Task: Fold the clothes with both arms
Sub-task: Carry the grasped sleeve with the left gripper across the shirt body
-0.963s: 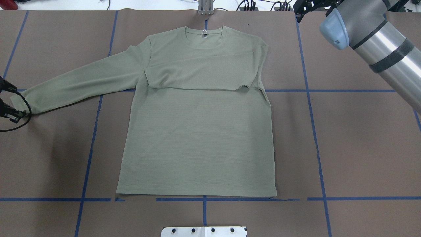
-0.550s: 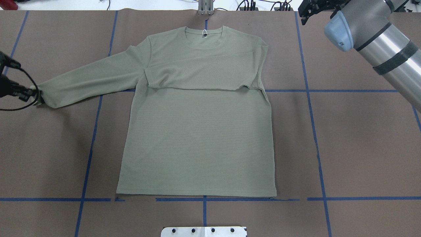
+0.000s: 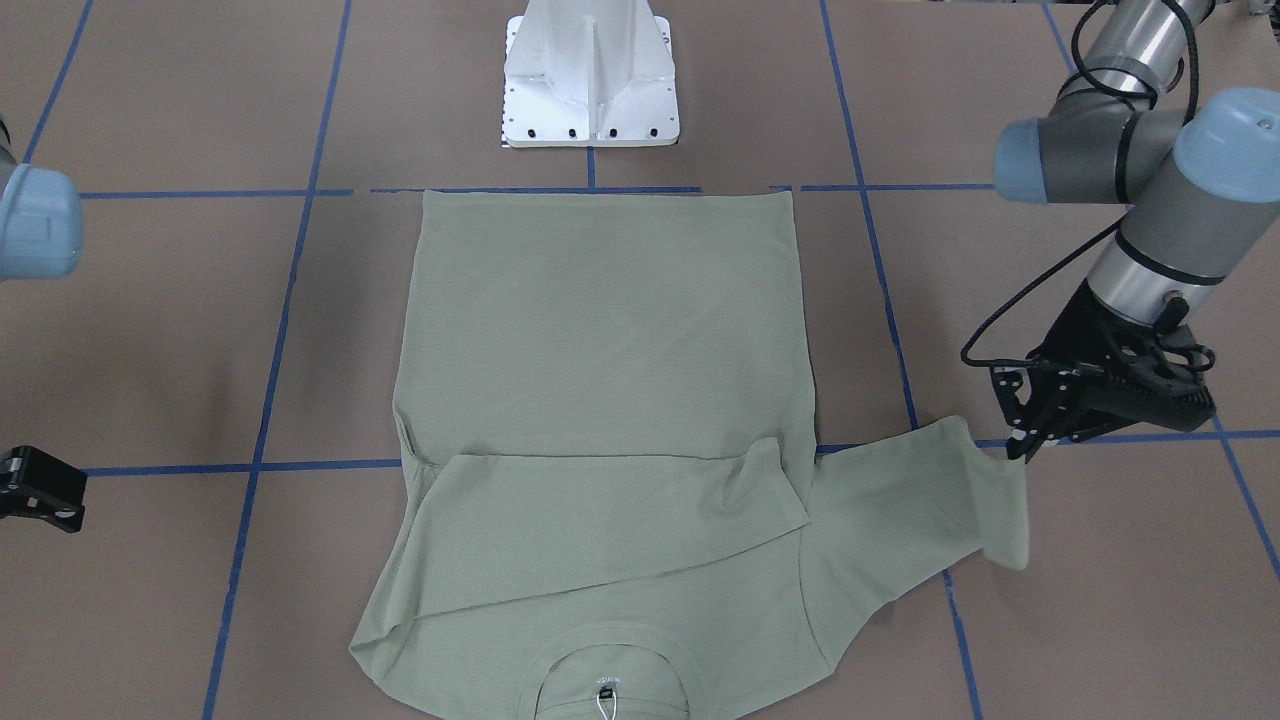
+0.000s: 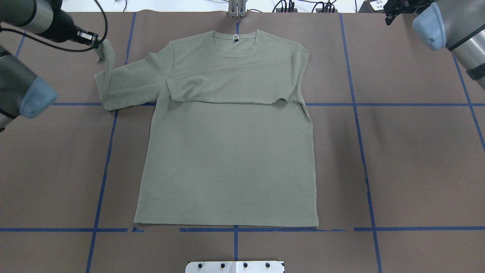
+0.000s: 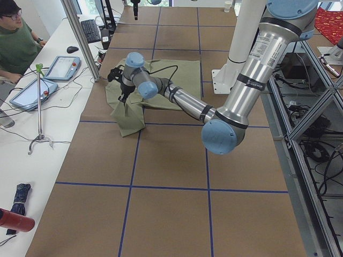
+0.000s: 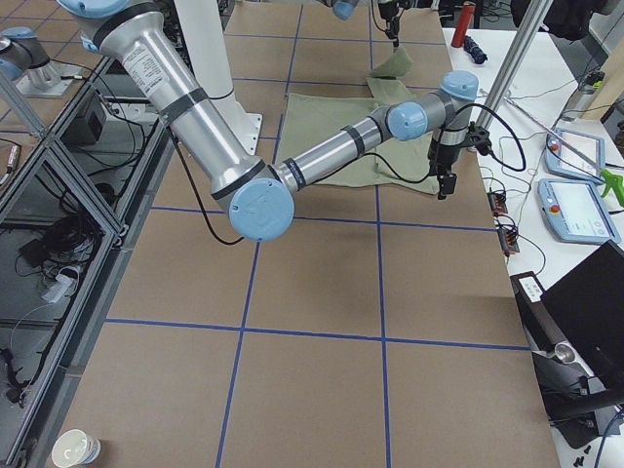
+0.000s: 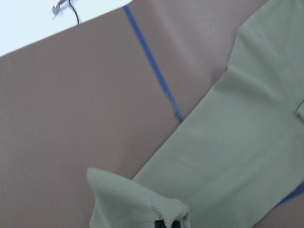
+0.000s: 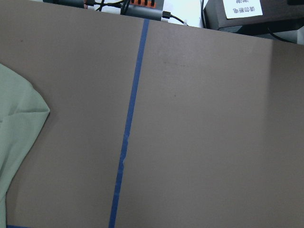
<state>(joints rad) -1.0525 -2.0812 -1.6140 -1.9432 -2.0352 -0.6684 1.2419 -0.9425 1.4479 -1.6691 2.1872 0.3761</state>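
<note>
So the pale sage-green long-sleeved knit shirt [image 4: 227, 163] lies flat mid brown taped table [image 4: 416, 170], collar toward the far edge. It looks light and limp, so I'd grab cuffs or hem corners. The black clawed left hand [image 3: 1022, 448] is clamped on the cuff [image 4: 104, 49]. 1 s ago that sleeve lay stretched toward the left edge, now it's lifted inward. Right hand [image 3: 40, 487]: wide open.

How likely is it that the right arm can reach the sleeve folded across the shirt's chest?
Probably yes: the right gripper hangs beside the shirt, only bare table lies between them, and the left gripper holds the far sleeve.
</note>
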